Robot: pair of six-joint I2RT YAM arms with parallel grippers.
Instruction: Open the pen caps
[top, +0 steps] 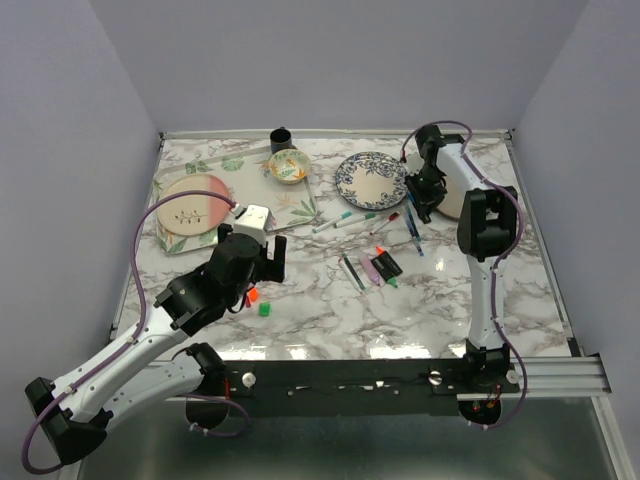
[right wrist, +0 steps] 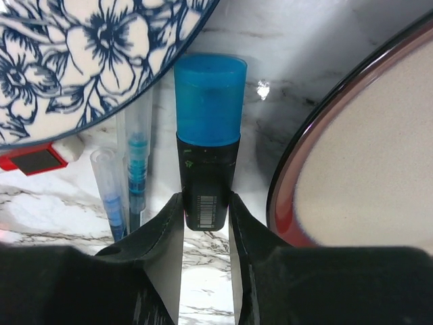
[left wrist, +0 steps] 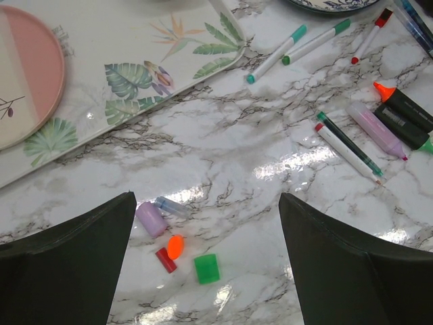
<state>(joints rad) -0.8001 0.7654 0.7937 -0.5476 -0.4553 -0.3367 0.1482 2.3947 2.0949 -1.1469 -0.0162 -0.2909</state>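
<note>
Black highlighter (right wrist: 206,183) with blue cap (right wrist: 210,98) pinched at the barrel by right pincer (right wrist: 205,203), long axis directed straight out from the wrist, capped end pointing away, set between floral plate (right wrist: 81,61) and red-rimmed plate (right wrist: 365,156), left pincer (left wrist: 206,196) spread wide over marble surface (left wrist: 237,149), loose green cap (left wrist: 207,268) and lilac cap (left wrist: 151,219) laid beneath.

**Robotics laboratory test cell.** A white marble-patterned tabletop (top: 420,310) is boxed in on its far, left and right sides by plain lilac-grey wall panels (top: 340,60). Along the tabletop's near edge runs a bare aluminium rail (top: 560,375). Bolted at this edge are a black-and-white left robot arm (top: 130,365) and right robot arm (top: 482,290), both trailing looped lilac cables (top: 140,240). Ordinary household items lie on the tabletop: a leaf-printed tray (top: 300,205), a pink plate (top: 190,205), a blue floral plate (top: 370,177), a black cup (top: 282,139) and scattered marker pens (left wrist: 277,54).
</note>
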